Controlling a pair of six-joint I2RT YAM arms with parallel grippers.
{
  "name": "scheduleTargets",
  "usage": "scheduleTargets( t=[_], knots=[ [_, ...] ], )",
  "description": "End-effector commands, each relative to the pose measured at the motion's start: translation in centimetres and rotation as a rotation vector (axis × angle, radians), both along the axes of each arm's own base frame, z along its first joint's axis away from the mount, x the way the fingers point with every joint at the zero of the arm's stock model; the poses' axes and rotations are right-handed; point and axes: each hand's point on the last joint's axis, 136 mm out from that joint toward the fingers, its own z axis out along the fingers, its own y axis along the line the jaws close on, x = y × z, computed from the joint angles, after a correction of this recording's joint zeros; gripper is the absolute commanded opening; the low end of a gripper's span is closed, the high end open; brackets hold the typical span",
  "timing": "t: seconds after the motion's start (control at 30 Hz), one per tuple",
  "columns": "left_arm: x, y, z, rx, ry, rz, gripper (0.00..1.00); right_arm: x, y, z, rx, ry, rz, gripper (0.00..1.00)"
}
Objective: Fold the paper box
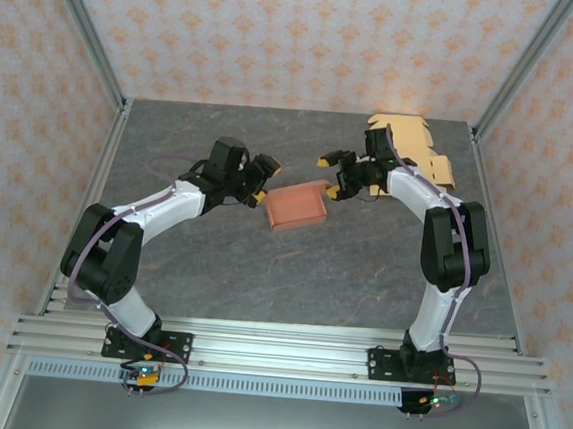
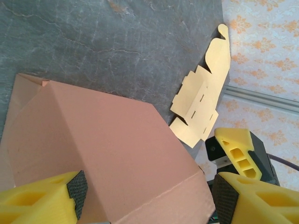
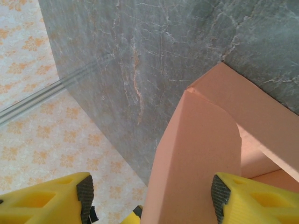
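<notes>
1. The left claw (image 1: 261, 180) stands wide at the left end of the paper box (image 1: 299, 207). In its wrist view a sloping panel of the box spans the space between the two yellow fingers (image 2: 42, 203). I cannot tell whether the pads press on it.
2. The right claw (image 1: 336, 177) is also wide, at the far right corner of the box. In its wrist view an upright flap stands between the fingers, right against one pad (image 3: 218, 191), with a clear gap to the other.
3. The box lies on the grey worktop (image 1: 212, 258), between the two arms, with its walls partly raised.
4. Count: two claws, one pink-orange box, and a small pile of flat tan cut-outs (image 1: 413, 145) at the far right corner of the worktop. The number of sheets cannot be told.
</notes>
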Motion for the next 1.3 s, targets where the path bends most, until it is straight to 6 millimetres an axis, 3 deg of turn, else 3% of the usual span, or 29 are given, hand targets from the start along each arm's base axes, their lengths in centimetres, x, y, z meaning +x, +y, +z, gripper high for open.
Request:
scheduleTargets(
  t=[0.0,0.1,0.33,0.47,0.67,0.87,1.03,1.27],
  knots=[
    [0.1,1.1,-0.8,0.037,0.001,0.019,0.75,-1.1,0.7,0.2,0.033,0.048,-0.011,0.67],
    [0.2,2.0,-1.0,0.063,0.006,0.029,0.77,-1.4,0.8,0.2,0.031,0.055,-0.009,0.66],
    [0.7,1.5,-0.1,0.042,-0.001,0.020,0.85,-1.9,1.8,0.8,0.039,0.058,-0.002,0.65],
    [0.5,2.2,0.2,0.080,0.005,0.008,0.89,-2.0,1.9,1.0,0.043,0.076,-0.016,0.64],
    [-2.1,4.4,-2.5,0.203,0.139,-0.036,0.92,-2.5,2.2,0.6,0.040,0.097,-0.008,0.64],
    [-2.7,3.8,-4.1,0.157,0.178,-0.044,0.93,-2.8,2.7,0.2,0.036,0.108,0.000,0.64],
    [-1.9,3.7,-3.2,0.159,0.149,-0.032,0.93,-3.1,3.3,0.3,0.039,0.110,0.014,0.64],
    [-1.3,0.9,-2.8,0.101,0.125,-0.056,0.90,-3.3,3.9,0.3,0.042,0.117,0.016,0.64]
  ],
)
